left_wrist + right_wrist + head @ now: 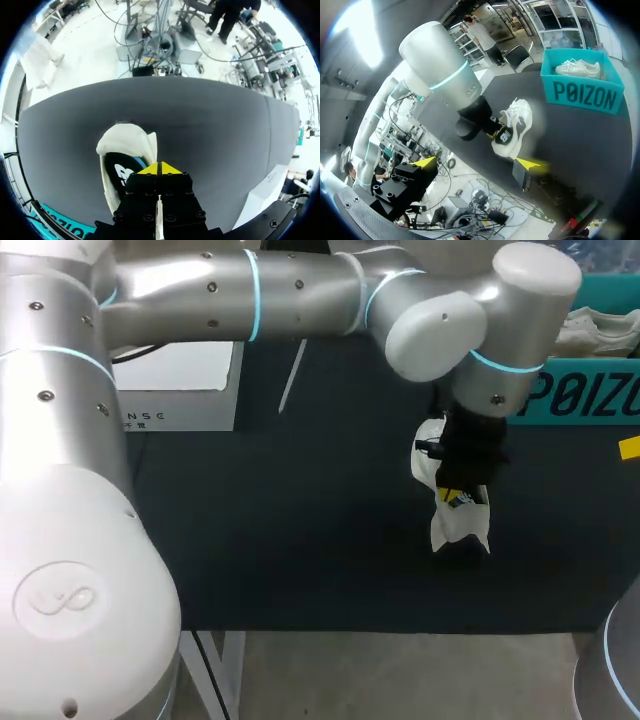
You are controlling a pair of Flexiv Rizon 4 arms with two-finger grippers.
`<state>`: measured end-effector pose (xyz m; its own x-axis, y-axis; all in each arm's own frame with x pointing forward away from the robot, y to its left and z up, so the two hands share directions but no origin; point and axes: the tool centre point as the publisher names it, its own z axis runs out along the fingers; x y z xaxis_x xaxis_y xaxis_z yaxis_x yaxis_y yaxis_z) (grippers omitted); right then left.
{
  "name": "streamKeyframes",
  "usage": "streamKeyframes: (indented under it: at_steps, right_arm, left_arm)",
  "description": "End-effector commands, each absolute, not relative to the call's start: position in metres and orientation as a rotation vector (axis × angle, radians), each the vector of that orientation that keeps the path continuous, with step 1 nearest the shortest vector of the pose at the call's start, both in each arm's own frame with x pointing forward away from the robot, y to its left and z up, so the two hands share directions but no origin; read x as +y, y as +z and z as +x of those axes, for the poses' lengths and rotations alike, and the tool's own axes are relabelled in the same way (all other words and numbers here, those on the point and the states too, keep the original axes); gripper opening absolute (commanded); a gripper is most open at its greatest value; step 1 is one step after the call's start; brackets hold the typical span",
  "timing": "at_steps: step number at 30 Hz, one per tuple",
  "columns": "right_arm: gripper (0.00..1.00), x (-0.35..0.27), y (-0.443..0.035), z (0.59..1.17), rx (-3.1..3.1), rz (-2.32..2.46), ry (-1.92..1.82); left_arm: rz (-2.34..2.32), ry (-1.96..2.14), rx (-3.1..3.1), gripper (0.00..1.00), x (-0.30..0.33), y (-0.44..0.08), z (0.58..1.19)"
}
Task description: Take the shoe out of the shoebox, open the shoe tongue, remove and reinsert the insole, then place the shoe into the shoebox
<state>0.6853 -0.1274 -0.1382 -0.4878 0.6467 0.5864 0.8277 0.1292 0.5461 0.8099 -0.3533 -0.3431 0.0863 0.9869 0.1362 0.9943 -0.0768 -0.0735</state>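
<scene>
A white shoe (457,519) with a black lining lies on the dark table mat, right of the middle. My left arm reaches across from the left, and its gripper (460,495) is down at the shoe's opening. In the left wrist view the yellow tips of the left gripper (160,168) are pressed together over the shoe (127,142); I cannot tell whether anything thin is pinched. The right wrist view shows the same shoe (519,117) under the left arm. The right gripper (479,163) is open and empty, well apart from the shoe. The teal shoebox (585,395) stands at the back right.
A second white shoe (600,332) lies inside the shoebox (582,93). A white box (180,390) stands at the back left. One yellow fingertip (628,448) of my right gripper shows at the right edge.
</scene>
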Motion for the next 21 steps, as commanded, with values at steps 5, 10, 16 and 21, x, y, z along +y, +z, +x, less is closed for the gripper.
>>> streamKeyframes:
  at_steps: [5,10,16,21]
  right_arm:
    - [1.0,-0.127,-0.138,0.673,-2.198,-1.479,-1.301]
    - [1.0,-0.127,-0.138,0.673,-2.198,-1.479,-1.301]
    - [1.0,-0.127,-0.138,0.673,-2.198,-1.479,-1.301]
    - [1.0,-0.127,-0.138,0.673,-2.198,-1.479,-1.301]
  left_arm:
    - [-2.096,-0.11,-2.119,0.0,-0.355,-0.354,0.806]
    - [-2.09,-0.059,-2.163,0.0,-0.359,-0.348,0.809]
    - [-2.101,-0.046,-2.183,0.0,-0.364,-0.338,0.815]
    - [-2.106,-0.041,-2.194,0.0,-0.372,-0.339,0.818]
